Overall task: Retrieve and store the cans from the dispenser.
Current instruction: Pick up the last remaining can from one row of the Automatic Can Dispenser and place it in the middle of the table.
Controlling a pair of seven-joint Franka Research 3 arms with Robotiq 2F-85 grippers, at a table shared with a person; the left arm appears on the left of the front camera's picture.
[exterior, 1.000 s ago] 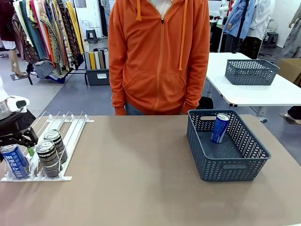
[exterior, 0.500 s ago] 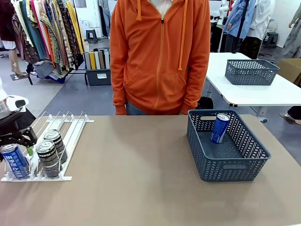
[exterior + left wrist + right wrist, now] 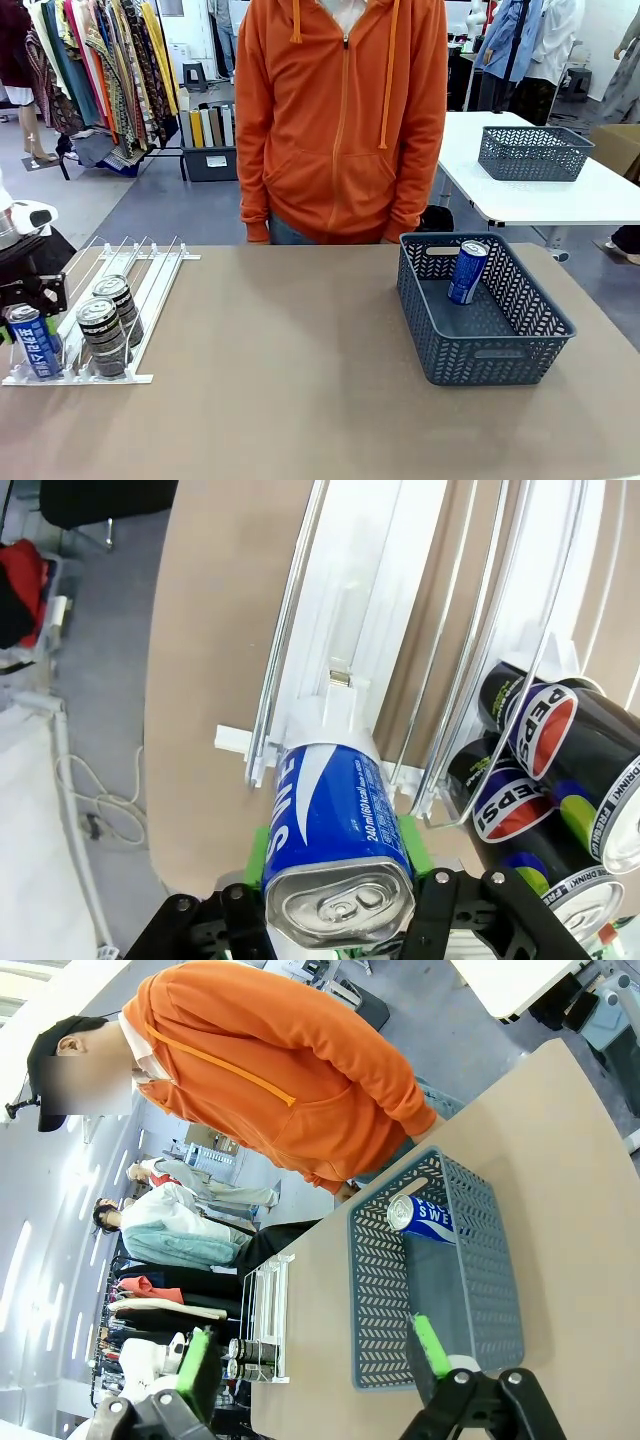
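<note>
My left gripper (image 3: 338, 885) is shut on a slim blue can (image 3: 335, 835), its green pads (image 3: 262, 842) pressing both sides near the silver top. The front view places this can (image 3: 33, 343) in the leftmost lane at the near end of the white dispenser (image 3: 150, 290), with the left gripper (image 3: 28, 305) right above it. Two dark cans (image 3: 103, 336) (image 3: 118, 303) stand in the lane beside it, also seen as dark cans (image 3: 535, 735) in the left wrist view. My right gripper (image 3: 315, 1355) is open and empty, high above the table. Another blue can (image 3: 467, 272) leans inside the basket.
A dark grey mesh basket (image 3: 500, 355) stands on the right half of the table. A person in an orange hoodie (image 3: 340, 120) stands at the far edge, arms down. The brown tabletop (image 3: 290, 380) between dispenser and basket is bare.
The left gripper's jaws have shut on the blue can. The can's top has shifted slightly right, a little more upright; the other cans, basket and person are as before.
</note>
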